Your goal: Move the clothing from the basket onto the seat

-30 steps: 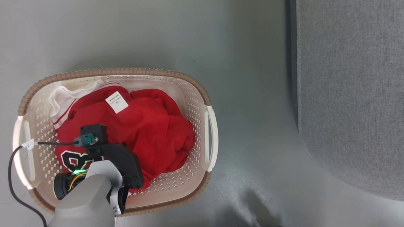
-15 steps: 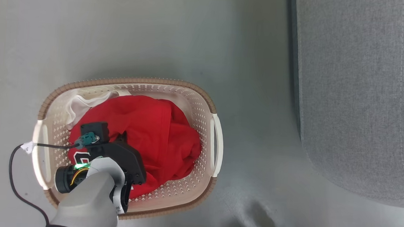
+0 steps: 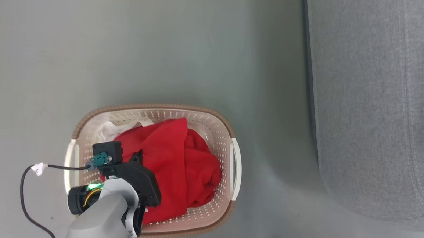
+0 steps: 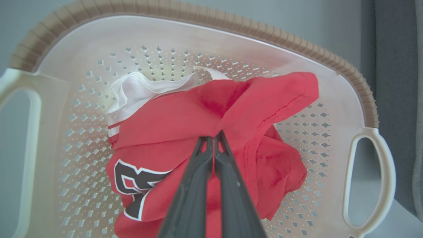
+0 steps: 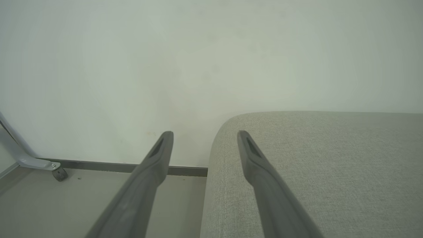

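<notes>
The left gripper [image 4: 211, 138] pinched a fold of the clothing [image 4: 185, 115], its jaws pressed together; the clothing lay in the basket [image 4: 231, 26], well apart from the seat [image 3: 374, 107]; such thin pinch could slip when lifting.

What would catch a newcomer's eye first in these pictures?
The bright red clothing heaped in the cream basket, low and left of centre in the head view, with the left gripper pinched shut on a fold. Then the big grey seat along the right edge, apart from the basket.
</notes>
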You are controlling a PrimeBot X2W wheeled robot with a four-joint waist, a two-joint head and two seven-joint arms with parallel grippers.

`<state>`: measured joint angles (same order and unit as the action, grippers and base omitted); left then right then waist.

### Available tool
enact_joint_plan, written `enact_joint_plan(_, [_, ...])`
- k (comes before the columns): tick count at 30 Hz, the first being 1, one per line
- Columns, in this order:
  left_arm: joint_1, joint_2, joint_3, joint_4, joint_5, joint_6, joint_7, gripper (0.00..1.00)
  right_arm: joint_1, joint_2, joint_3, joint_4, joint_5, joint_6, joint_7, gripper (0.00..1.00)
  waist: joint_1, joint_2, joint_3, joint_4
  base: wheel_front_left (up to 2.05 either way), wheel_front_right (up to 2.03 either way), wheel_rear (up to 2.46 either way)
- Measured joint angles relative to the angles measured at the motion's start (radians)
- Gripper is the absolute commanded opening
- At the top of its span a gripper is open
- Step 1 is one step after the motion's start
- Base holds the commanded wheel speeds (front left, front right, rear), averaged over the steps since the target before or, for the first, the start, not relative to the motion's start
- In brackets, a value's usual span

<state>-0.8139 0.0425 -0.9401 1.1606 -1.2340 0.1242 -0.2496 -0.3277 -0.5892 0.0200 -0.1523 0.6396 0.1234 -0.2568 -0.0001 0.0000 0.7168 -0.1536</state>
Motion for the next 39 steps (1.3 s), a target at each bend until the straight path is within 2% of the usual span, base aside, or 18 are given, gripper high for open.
enact_joint_plan(12, [0.073,-0.004,0.074,-0.024,0.015,0.000,0.000,0.00,0.056,0.030,-0.004,0.055,-0.064,0.000,0.000,1.00,-0.0001,-0.0001,-0.161,0.050,0.00,0.00,0.00])
enact_joint_plan(20, [0.107,-0.006,0.131,-0.048,0.088,0.000,0.000,0.00,0.104,0.069,0.015,0.087,-0.105,0.000,0.000,1.00,-0.0001,-0.0001,-0.276,0.089,0.00,0.00,0.00])
enact_joint_plan(34, [0.133,-0.011,0.286,-0.084,0.328,0.000,0.000,0.00,0.200,0.157,0.103,0.137,-0.177,0.000,0.000,1.00,-0.0001,-0.0001,-0.480,0.149,0.00,0.00,0.00])
enact_joint_plan(39, [0.163,-0.008,0.341,-0.152,0.428,0.000,0.000,0.00,0.232,0.195,0.146,0.161,-0.192,0.000,0.000,1.00,0.0000,-0.0002,-0.548,0.166,0.00,0.00,0.00])
